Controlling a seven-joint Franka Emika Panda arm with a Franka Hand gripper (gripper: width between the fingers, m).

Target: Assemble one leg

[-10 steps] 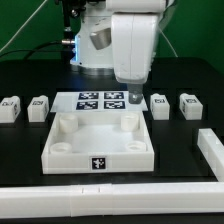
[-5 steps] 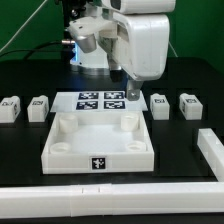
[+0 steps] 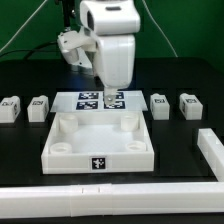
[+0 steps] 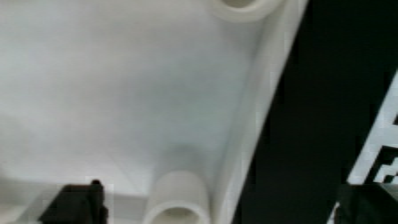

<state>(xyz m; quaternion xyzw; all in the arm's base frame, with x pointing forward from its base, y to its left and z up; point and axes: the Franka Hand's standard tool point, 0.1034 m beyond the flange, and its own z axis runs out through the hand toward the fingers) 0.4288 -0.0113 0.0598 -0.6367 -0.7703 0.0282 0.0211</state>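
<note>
Four legs lie beside the large white tray (image 3: 100, 163). Two are at the exterior view's left (image 3: 10, 108) (image 3: 38, 107) and two at its right (image 3: 159, 105) (image 3: 189, 104). Each is a small white block with a black-and-white tag. My gripper (image 3: 110, 97) hangs over the tray's back edge near the marker board (image 3: 88, 100), well away from every leg. In the wrist view my gripper (image 4: 222, 205) is open and empty. Its dark fingers (image 4: 75, 200) stand wide apart over the tray's wall (image 4: 267, 110) and a round corner socket (image 4: 178, 200). No leg shows in the wrist view.
A long white rail (image 3: 100, 203) runs along the table's front, and a white bar (image 3: 212, 147) lies at the exterior view's right. The robot's base stands behind the marker board. A strip of the marker board (image 4: 381, 150) shows in the wrist view.
The arm has swung toward the exterior view's left, from above the tray's back right corner to above the middle of its back edge. The legs and tray have not moved.
</note>
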